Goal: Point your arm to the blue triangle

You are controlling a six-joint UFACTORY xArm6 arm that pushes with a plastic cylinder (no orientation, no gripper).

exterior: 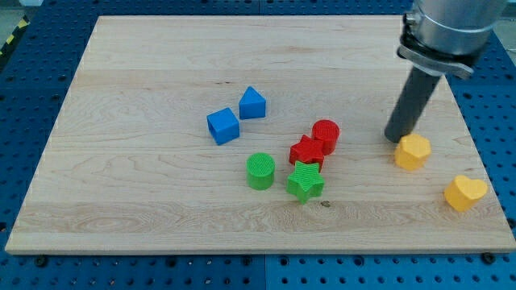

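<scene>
Right now my tip rests at the counter's right side, touching the yellow hexagon. No jaws here, only a rod. Well left, the blue triangle sits beside the blue cube.

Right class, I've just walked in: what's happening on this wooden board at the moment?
A robot arm's dark rod stands on the wooden board, my tip right beside the yellow hexagon block at the view's right. Its target, the blue triangle, sits well off to the view's left next to a blue cube. So the arm is not yet pointing at it.
</scene>
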